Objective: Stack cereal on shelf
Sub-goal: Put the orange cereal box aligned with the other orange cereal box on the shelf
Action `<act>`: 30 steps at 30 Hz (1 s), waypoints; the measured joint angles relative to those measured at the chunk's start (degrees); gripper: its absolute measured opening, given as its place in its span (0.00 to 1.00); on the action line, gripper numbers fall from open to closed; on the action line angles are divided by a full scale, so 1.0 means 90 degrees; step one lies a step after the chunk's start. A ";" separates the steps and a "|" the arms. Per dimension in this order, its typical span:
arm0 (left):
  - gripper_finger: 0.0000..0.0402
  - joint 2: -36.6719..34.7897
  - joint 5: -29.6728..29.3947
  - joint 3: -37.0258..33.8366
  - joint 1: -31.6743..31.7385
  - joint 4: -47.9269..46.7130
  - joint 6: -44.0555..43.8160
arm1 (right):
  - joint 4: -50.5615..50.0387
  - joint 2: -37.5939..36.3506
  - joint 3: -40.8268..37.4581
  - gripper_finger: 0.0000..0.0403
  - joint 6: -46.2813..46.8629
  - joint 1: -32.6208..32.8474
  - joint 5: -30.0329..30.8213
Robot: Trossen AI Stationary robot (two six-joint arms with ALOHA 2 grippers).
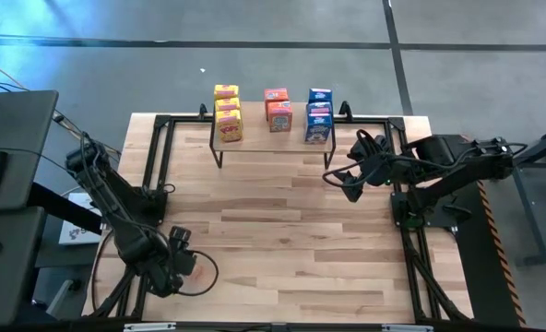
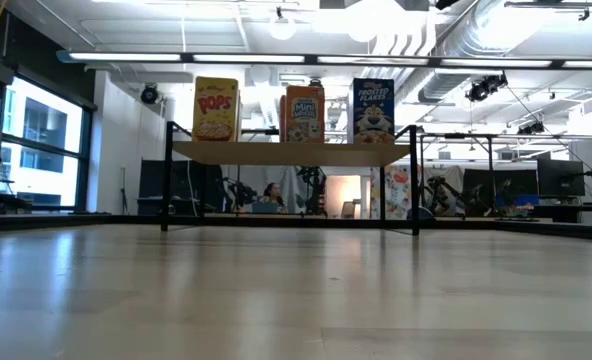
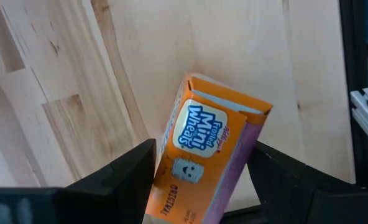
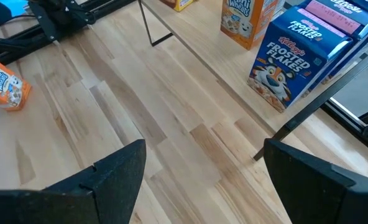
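Step in hand: the last orange-red cardboard Mini-Wheats cereal box [image 3: 206, 158] is being picked up from the large wooden tabletop [image 1: 282, 231]; placing is not yet done.
Left gripper [image 1: 178, 251]: hovering at about 7 o'clock above the tabletop, its dark fingers [image 3: 125, 171] part open over the tilted box, not yet gripping it.
Right gripper [image 1: 345, 177]: hovering at about 2 o'clock, just beside the shelf, jaws standing wide apart and holding nothing.
Shelf: the low light-wood plank shelf on thin black legs [image 1: 255, 143] is standing at 12 o'clock.
Shelf load: yellow boxes [image 1: 227, 115], orange-red boxes [image 1: 278, 109] and blue boxes [image 1: 318, 115] are standing in three rows.
Next move, judged: lowering, closing on the box, lifting it, carrying it toward 12 o'clock, and setting it upright in the orange-red row.
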 joint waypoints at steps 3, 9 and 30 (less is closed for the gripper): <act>0.59 0.0109 -0.0077 0.0000 0.0000 -0.0006 -0.0049 | 0.0000 0.0000 0.0000 0.79 0.0000 -0.0001 -0.0023; 0.59 0.0250 -0.0126 0.0000 0.0017 -0.0011 -0.0051 | 0.0000 0.0000 0.0000 0.79 -0.0002 0.0000 -0.0042; 0.39 0.0250 -0.0050 0.0000 0.0197 0.0006 -0.0212 | 0.0002 0.0000 0.0000 0.79 -0.0053 -0.0001 -0.0141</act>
